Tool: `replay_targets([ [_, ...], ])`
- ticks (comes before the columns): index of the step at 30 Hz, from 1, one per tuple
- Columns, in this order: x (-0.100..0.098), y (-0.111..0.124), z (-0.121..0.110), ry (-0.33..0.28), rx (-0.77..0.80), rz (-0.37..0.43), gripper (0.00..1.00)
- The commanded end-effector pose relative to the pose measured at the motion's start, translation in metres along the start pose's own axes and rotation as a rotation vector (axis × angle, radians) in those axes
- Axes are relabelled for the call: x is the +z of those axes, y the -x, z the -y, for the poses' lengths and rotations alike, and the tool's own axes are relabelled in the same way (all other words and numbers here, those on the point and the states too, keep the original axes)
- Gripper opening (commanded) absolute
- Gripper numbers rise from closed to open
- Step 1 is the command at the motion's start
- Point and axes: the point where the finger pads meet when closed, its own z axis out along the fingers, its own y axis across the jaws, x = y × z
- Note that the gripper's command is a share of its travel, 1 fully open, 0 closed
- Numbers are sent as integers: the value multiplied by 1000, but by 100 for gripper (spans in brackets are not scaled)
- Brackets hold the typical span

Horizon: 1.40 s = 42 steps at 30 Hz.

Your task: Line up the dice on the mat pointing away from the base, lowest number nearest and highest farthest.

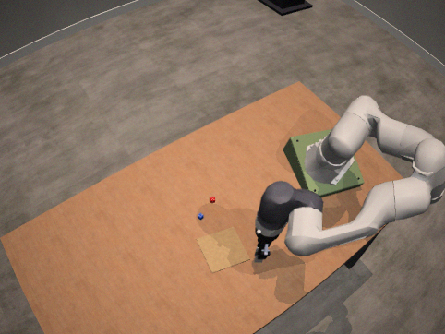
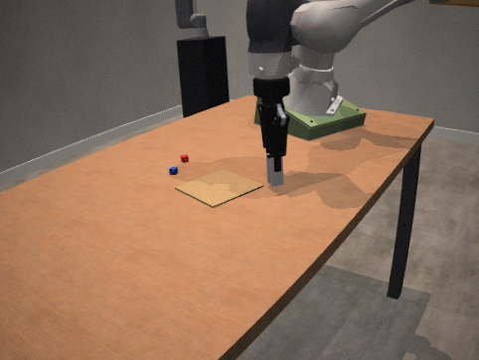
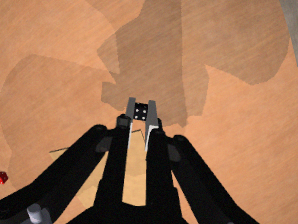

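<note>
My gripper (image 1: 261,255) stands upright at the table surface just right of the tan mat (image 1: 223,249), off the mat. In the wrist view its fingertips are closed against the two sides of a small black die (image 3: 140,110) with white pips that sits on the table. The die is hidden behind the fingers in the top and exterior views. A red die (image 1: 212,199) and a blue die (image 1: 200,216) lie on the table beyond the mat's far left corner, apart from each other. In the exterior view the gripper (image 2: 274,180) is beside the mat (image 2: 219,187).
The arm's green base plate (image 1: 323,163) sits at the table's far right. A black post (image 2: 203,75) stands behind the table. The table's front edge runs close to the right of the gripper. A red speck (image 3: 3,177) shows at the wrist view's left edge.
</note>
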Motion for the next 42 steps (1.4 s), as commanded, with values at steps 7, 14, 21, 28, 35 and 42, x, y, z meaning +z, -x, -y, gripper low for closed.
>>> replay_targets([
  [7,0,2,-1,2,-6,4,7],
  [14,-1,2,-1,2,-6,4,7],
  [21,-25,2,-1,2,-6,4,7],
  [28,-61,1,0,2,-6,4,7],
  [35,-98,1,0,2,-6,4,7],
  [42,-100,1,0,2,-6,4,7],
])
